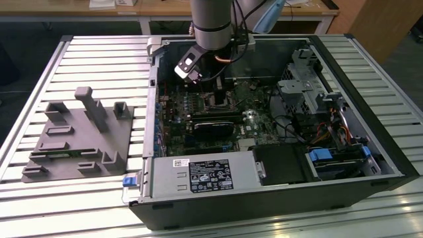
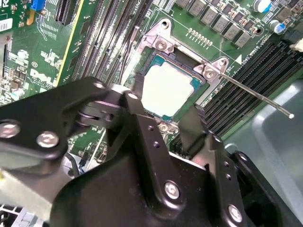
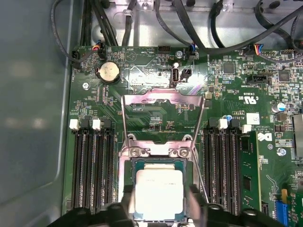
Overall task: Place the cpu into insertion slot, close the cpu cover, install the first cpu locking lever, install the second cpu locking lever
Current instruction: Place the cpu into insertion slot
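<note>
The pincer (image 2: 166,109), spread open, straddles the cpu (image 2: 166,87) lying flat in the insertion slot (image 3: 156,151), the cpu cover (image 3: 163,98) raised just beyond.

A computer case (image 1: 264,203) lies open on the slatted table (image 1: 99,54); a fixture block (image 1: 79,144) sits on the table to the exterior view's left of it; inside the case, the cpu (image 3: 158,191) lies in the insertion slot (image 3: 134,163); the cpu cover (image 3: 163,96) is swung open off the slot; memory slots (image 3: 92,165) flank it on both sides; the gripper (image 2: 165,106) hangs over the slot, its fingers (image 2: 137,101) spread either side of the cpu.
</note>
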Controlling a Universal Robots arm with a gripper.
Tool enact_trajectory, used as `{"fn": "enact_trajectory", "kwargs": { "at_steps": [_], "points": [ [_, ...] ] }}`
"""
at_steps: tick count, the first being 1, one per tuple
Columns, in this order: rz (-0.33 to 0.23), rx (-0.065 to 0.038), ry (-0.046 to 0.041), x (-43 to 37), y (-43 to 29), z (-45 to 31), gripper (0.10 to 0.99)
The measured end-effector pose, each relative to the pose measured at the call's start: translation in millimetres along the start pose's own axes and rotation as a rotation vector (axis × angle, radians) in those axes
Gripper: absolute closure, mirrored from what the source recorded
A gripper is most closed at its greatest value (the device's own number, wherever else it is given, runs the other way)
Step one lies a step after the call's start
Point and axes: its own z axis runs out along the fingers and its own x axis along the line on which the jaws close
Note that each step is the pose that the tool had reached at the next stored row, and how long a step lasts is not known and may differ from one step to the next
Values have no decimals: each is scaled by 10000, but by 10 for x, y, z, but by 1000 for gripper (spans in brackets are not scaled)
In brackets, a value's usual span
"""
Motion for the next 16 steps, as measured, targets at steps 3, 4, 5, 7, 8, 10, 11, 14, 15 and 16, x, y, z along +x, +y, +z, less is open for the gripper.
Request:
{"fn": "enact_trajectory", "kwargs": {
  "at_steps": [3,4,5,7,8,10,11,14,15,16],
  "points": [
    [0,0,0,0,0,-2,671],
    [0,0,0,0,0,-3,671],
    [0,0,0,0,0,-4,729],
    [0,0,0,0,1,-6,788],
    [0,0,0,0,1,-7,847],
    [0,0,-1,0,1,-8,906],
    [0,-1,0,0,1,-9,965],
    [0,0,0,0,1,-12,980],
    [0,0,0,0,2,-12,980],
    [0,0,0,0,2,-13,980]
  ]
}}
